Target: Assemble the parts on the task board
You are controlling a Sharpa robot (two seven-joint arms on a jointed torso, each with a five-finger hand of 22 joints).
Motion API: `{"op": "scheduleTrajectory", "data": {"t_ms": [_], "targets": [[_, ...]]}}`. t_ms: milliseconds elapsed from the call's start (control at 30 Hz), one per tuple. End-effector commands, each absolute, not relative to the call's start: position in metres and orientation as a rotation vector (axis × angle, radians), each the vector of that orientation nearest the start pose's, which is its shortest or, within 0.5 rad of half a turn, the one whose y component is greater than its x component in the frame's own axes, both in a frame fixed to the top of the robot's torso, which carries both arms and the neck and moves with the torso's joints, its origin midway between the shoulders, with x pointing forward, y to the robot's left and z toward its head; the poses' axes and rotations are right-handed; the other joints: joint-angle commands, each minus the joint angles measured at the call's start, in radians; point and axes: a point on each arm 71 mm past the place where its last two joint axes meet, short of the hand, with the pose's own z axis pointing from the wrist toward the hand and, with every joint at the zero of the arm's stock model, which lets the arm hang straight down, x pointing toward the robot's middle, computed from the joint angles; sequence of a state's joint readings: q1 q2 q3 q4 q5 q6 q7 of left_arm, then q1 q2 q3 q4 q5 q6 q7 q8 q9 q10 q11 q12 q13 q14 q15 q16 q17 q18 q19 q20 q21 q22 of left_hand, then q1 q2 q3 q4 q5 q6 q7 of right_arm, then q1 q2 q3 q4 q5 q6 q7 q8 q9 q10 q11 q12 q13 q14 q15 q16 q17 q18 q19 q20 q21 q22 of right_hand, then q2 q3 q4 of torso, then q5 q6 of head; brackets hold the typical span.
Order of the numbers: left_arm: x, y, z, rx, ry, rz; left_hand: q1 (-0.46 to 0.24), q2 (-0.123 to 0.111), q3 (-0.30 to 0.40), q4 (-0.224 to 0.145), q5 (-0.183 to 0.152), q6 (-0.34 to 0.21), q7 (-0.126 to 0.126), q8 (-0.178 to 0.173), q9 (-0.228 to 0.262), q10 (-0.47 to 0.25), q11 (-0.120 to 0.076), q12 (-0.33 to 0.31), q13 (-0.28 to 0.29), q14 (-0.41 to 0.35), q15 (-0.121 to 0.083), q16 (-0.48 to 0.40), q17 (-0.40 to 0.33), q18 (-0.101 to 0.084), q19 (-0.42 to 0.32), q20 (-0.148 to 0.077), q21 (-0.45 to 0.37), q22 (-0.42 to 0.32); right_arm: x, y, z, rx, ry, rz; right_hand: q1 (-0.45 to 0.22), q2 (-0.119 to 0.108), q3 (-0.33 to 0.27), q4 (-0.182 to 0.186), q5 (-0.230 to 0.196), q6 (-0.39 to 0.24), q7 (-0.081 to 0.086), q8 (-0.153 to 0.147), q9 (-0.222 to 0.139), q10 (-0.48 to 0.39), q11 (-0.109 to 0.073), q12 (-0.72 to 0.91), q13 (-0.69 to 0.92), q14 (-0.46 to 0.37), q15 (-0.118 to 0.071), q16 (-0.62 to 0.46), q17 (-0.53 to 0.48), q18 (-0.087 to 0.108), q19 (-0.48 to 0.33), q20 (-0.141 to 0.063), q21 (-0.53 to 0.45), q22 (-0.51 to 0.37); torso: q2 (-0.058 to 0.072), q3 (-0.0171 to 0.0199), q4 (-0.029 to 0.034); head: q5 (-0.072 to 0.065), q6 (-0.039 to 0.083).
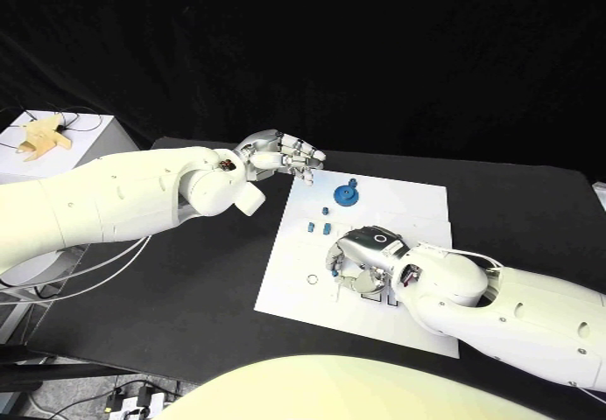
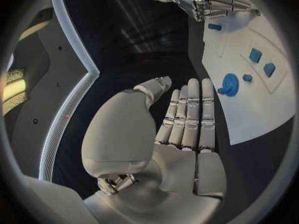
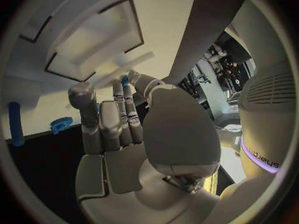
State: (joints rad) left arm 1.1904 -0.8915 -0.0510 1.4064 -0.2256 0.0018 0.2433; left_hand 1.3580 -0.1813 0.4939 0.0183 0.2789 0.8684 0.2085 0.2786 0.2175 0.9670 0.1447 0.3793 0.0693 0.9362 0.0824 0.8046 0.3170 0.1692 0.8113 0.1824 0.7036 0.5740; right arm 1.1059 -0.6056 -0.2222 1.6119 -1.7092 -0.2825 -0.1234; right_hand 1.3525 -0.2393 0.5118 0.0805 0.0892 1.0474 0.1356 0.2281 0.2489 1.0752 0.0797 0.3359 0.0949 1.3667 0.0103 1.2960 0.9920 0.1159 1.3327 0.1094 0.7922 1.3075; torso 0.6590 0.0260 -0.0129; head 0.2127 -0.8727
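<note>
Black worktop point(image 1: 189, 297) carries the white board point(image 1: 379, 210), right hand point(image 1: 360, 258) above its middle with fingers curled around a small blue part point(image 3: 124, 79), left hand point(image 1: 280, 153) off its far-left corner, fingers straight, holding nothing, blue gear point(image 1: 346, 192) near the far edge.

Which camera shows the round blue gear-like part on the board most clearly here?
The left wrist view: the blue gear-like part lies unobstructed on the task board, beyond the open left hand. The head view shows it too, smaller, at the board's far end. The right wrist view shows a toothed blue piece that may be the same part; I cannot tell.
</note>
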Motion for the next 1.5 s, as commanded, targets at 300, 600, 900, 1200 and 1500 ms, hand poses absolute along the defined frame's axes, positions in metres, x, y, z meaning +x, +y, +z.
{"op": "scheduleTrajectory", "data": {"t_ms": [300, 600, 900, 1200, 1500], "targets": [[0.4946, 0.248, -0.2009, -0.913, 1.751, -1.513, -0.001, 0.007, 0.001, 0.005, 0.001, 0.001, 0.004, -0.005, -0.002, -0.004, 0.006, -0.004, 0.001, 0.003, 0.005, -0.007, 0.001, 0.011, 0.0, 0.004, -0.005, -0.002, 0.3876, -0.0559, -0.2744, -0.619, 1.793, 0.823, -0.004, 0.016, 0.005, 0.013, 0.011, 0.018, -0.004, 0.002, 0.004, 0.024, -0.006, 0.014, 0.003, 0.014, -0.009, 0.01, 0.01, 0.0, 0.02, -0.003, 0.032, 0.11, 0.0, -0.0006, 0.0, -0.001, 0.0], [0.4943, 0.2484, -0.2009, -0.914, 1.752, -1.512, -0.001, 0.007, 0.001, 0.005, 0.001, 0.001, 0.004, -0.005, -0.002, -0.004, 0.006, -0.004, 0.001, 0.003, 0.005, -0.007, 0.001, 0.011, 0.0, 0.004, -0.005, -0.002, 0.3866, -0.0542, -0.2783, -0.649, 1.831, 0.786, -0.004, 0.014, 0.005, 0.014, 0.011, 0.022, -0.004, 0.003, 0.005, 0.016, -0.005, 0.009, 0.0, 0.012, -0.009, 0.005, 0.0, 0.003, 0.015, -0.004, 0.014, 0.106, 0.0, -0.0009, 0.0001, 0.0, 0.0], [0.4941, 0.2489, -0.2008, -0.914, 1.752, -1.51, -0.001, 0.007, 0.001, 0.005, 0.001, 0.001, 0.004, -0.005, -0.002, -0.004, 0.006, -0.004, 0.001, 0.003, 0.005, -0.007, 0.001, 0.011, 0.0, 0.004, -0.005, -0.002, 0.3851, -0.0533, -0.2805, -0.677, 1.851, 0.764, 0.042, 0.045, 0.045, -0.011, -0.001, 0.038, -0.004, 0.007, 0.01, 0.019, -0.007, 0.004, -0.003, 0.008, -0.012, -0.004, -0.011, 0.003, 0.014, -0.007, 0.01, 0.106, 0.0, -0.0002, 0.0001, 0.001, 0.0], [0.494, 0.2492, -0.2008, -0.915, 1.752, -1.509, -0.001, 0.007, 0.001, 0.005, 0.001, 0.001, 0.004, -0.005, -0.002, -0.004, 0.006, -0.004, 0.001, 0.003, 0.005, -0.007, 0.001, 0.011, 0.0, 0.004, -0.005, -0.002, 0.3835, -0.0517, -0.2794, -0.679, 1.839, 0.788, 0.051, 0.113, 0.108, -0.03, -0.039, 0.044, -0.002, 0.016, 0.028, 0.042, -0.009, -0.008, -0.011, 0.021, -0.016, -0.003, -0.005, -0.003, 0.028, -0.013, 0.054, 0.114, 0.0, 0.0006, -0.0001, 0.001, 0.0], [0.4939, 0.2494, -0.2009, -0.915, 1.754, -1.508, -0.004, 0.013, 0.002, 0.011, 0.002, 0.001, 0.005, -0.005, -0.002, -0.003, 0.007, -0.004, 0.001, 0.004, 0.006, -0.007, 0.003, 0.011, 0.001, 0.005, -0.008, -0.003, 0.3828, -0.0519, -0.277, -0.648, 1.823, 0.817, 0.034, 0.128, 0.131, -0.032, -0.041, 0.032, -0.001, 0.018, 0.039, 0.053, -0.009, -0.019, -0.016, 0.029, -0.016, -0.001, 0.003, -0.007, 0.036, -0.014, 0.082, 0.119, 0.0, 0.0003, 0.0002, 0.002, 0.0]]}}
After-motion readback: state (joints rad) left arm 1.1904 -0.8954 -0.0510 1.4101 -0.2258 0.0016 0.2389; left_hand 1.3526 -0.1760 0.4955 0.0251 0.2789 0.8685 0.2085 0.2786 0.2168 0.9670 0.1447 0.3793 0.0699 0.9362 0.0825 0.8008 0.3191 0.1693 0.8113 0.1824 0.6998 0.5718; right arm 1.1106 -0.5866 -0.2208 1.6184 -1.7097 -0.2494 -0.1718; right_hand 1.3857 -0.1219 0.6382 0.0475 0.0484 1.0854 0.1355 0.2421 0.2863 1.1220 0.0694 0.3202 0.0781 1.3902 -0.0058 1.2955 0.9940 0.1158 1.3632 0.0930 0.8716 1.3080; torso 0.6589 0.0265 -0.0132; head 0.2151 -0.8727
